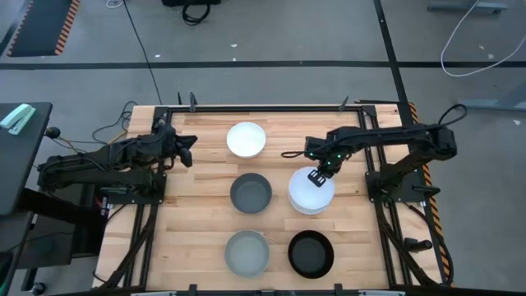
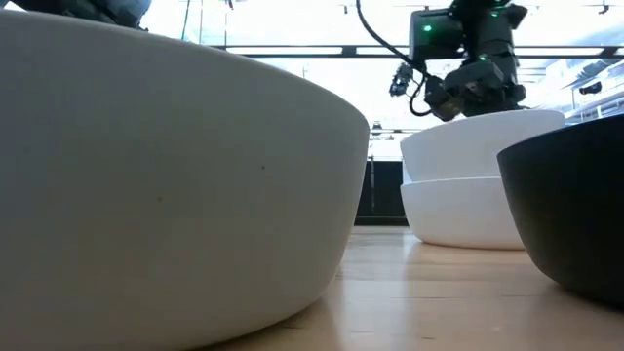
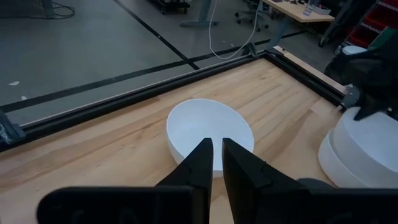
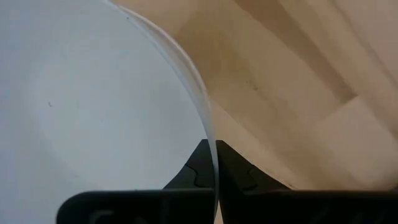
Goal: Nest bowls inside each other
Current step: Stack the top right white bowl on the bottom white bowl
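Here, right of centre in the high view, a white bowl (image 1: 311, 192) is held just above a second white bowl (image 2: 458, 213). The right end effector (image 1: 316, 177) is pinched shut on the upper bowl's rim. A lone white bowl (image 1: 246, 139) lies empty at upper centre, a dark grey bowl (image 1: 251, 192) at centre, a light grey bowl (image 1: 247, 252) and a black bowl (image 1: 311, 253) along the bottom, all empty. The left end effector (image 1: 187, 153), fingers narrow and holding nothing, waits at the tabletop's (image 1: 197, 205) upper left.
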Available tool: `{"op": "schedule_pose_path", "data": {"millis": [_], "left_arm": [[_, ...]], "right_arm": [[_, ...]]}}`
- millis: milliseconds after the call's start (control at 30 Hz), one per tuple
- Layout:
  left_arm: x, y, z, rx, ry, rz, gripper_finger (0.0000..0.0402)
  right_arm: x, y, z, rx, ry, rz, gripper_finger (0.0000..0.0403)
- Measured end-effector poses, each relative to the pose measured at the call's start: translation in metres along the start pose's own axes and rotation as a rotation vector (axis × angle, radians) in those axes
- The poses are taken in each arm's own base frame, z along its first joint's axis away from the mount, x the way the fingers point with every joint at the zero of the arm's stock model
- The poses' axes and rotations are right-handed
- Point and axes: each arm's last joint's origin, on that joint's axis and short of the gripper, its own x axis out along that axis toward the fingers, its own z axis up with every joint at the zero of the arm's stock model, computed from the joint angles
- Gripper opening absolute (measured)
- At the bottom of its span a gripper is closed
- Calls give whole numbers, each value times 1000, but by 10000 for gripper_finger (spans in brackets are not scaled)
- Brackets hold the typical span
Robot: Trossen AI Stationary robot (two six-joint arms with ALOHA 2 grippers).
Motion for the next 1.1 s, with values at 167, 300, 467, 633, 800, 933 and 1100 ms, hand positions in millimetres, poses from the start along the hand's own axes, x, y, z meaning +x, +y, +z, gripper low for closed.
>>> {"op": "schedule_pose_path", "data": {"millis": [167,300,467,633,800,933,1100], "left_arm": [[1,2,1,-8,-10,23,35],[2,4,2,-16,-15,39,30],[2,5,3,-20,-19,48,32],[2,5,3,-24,-19,48,36],[2,5,3,-28,-19,47,28],[2,5,3,-28,-19,47,23],[2,5,3,-28,-19,47,28]], "right_arm": [[21,-1,-10,21,22,12,2],[34,3,-8,13,24,32,2],[43,13,5,1,-22,83,2],[51,18,16,-14,-32,75,1],[53,18,20,-4,-70,56,0],[48,16,20,28,-120,26,0],[46,13,18,53,-140,-3,0]]}}
